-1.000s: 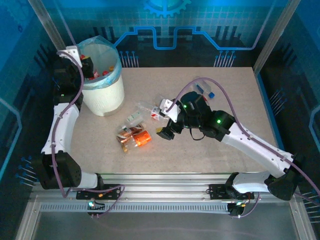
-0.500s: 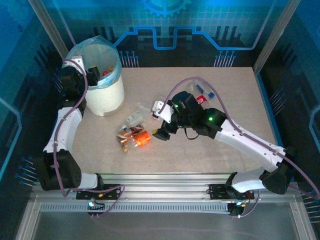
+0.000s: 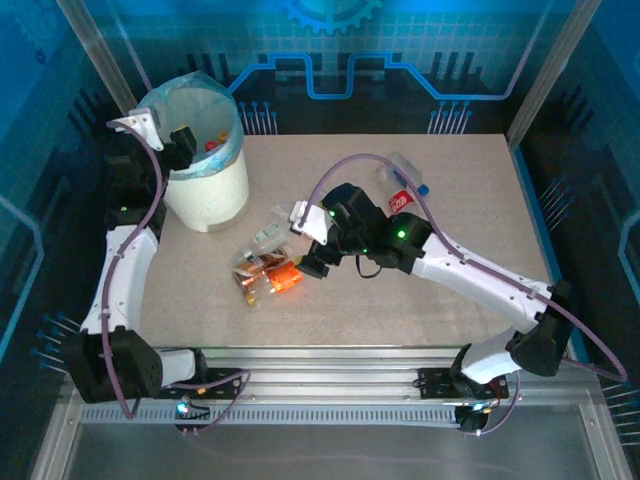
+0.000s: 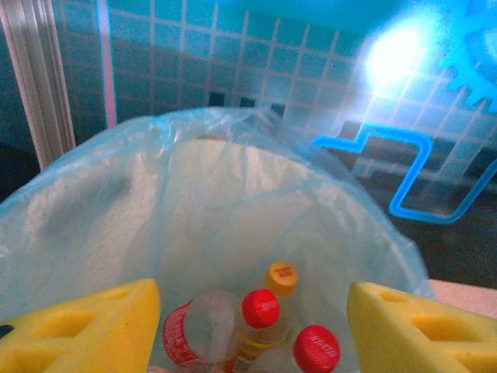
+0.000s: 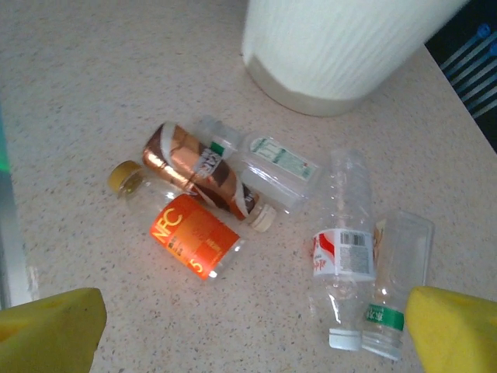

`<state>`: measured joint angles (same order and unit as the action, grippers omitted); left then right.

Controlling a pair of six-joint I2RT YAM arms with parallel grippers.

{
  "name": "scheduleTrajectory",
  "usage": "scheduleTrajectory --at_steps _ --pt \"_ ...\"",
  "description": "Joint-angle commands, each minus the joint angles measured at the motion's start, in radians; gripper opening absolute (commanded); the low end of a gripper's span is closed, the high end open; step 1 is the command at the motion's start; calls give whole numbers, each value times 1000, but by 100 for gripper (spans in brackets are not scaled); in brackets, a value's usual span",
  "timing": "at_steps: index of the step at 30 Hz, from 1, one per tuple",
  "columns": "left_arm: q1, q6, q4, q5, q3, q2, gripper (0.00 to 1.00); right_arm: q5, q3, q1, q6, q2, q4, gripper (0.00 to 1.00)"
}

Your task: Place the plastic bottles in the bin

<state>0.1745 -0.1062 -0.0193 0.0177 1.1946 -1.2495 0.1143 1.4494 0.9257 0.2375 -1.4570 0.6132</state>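
**Bin holds capped bottles; more lie loose on the bench**
The bin at the bench's far-left corner holds red- and yellow-capped bottles. Near it lies a cluster with an orange bottle reading "NFC". The left claw hangs apart over the bin and the right claw wide apart over the cluster, both empty.

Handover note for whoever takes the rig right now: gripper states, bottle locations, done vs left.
Left gripper: open, empty, over the bin.
Right gripper: open, empty, above the cluster bottles.
Done: at least three binned bottles, judging by the caps.
Left: five cluster bottles on the table near the bin's foot, plus two far bottles on the far side of the right arm.
Likely next: right gripper picks from the cluster.
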Motion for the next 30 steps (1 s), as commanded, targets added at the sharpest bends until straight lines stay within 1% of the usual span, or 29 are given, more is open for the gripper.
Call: scheduleTrajectory --at_steps 1,4,7,10,12,15,18,20,23,27,28,30 --pt "-11 -34 30 46 62 81 65 34 85 -86 -134 -41 84 100" --pt "-68 -3 48 38 68 129 65 2 139 -189 -190 -77 152 100" --pt "-149 23 97 41 86 161 65 -49 169 -313 -236 -113 189 100" --pt "-260 44 170 50 91 179 65 -62 157 -431 -252 -142 169 100" --pt "-353 53 203 38 74 192 65 -66 134 -502 -253 -161 132 100" --pt "-492 53 228 14 26 203 65 -60 107 -582 -243 -205 71 99" --pt "-617 46 246 0 -24 196 66 -27 79 -639 -214 -265 -3 99" --pt "-677 8 241 4 -63 184 66 -2 78 -669 -196 -308 -34 100" --pt "-735 -77 214 27 -126 163 66 7 78 -709 -185 -376 -79 100" --pt "-798 -153 177 13 -185 137 66 -2 110 -747 -192 -467 -81 100" --pt "-808 -166 177 11 -192 131 66 -10 116 -754 -191 -487 -78 98" --pt "-820 -194 177 13 -207 118 67 -29 125 -763 -192 -529 -70 87"
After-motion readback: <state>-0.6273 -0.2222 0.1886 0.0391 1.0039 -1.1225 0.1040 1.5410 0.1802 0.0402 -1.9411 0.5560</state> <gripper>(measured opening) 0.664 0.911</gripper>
